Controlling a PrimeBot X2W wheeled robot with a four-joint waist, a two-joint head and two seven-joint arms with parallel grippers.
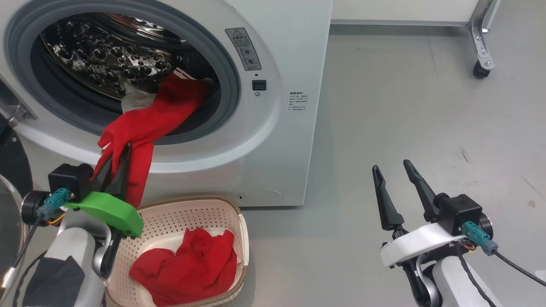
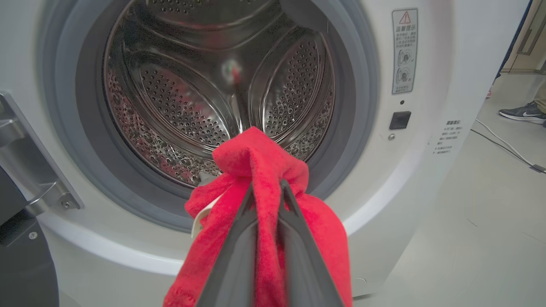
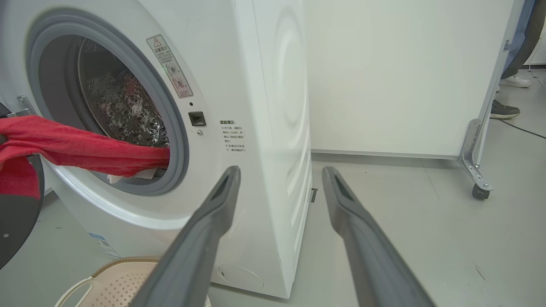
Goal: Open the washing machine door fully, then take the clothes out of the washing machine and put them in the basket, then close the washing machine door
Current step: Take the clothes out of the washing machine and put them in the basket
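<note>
1. Down in the lower left of the head view, the left gripper (image 1: 116,160) has its two dark fingers clamped together on a red garment (image 1: 158,115). The left wrist view shows the fabric pinched between them and bunched over the tips.
2. That red garment runs up and to the right from the fingers, across the grey rubber ring (image 1: 232,89) and into the mouth of the washing machine (image 1: 277,136). Its far end lies inside the opening.
3. A loose end of the same garment hangs beside the fingers, reaching just above the rim of the basket (image 1: 187,215).
4. A piece of white cloth (image 1: 136,100) sits at the lower lip of the dimpled steel drum (image 1: 94,51), tucked just behind the red fabric.
5. The basket stands at the bottom of the frame, left of centre, on the grey floor (image 1: 384,106) close against the machine's base. A second red garment (image 1: 187,264) lies crumpled inside it.
6. At the far left edge, the washing machine door (image 1: 15,164) is swung open. Its glossy black rim and a sliver of glass show, with the metal hinge (image 1: 15,113) just above.
7. In the lower right, the right gripper (image 1: 391,166) has its fingers spread wide apart, pointing up the frame over the floor, well apart from the clothes and the basket.
8. To the right of the opening there is a warning label (image 1: 244,49), with a black latch socket (image 1: 259,85) below it.
9. In the upper right corner stands a metal leg on a caster (image 1: 482,64). At the right edge of the left wrist view there is a person's shoe (image 2: 520,114).
</note>
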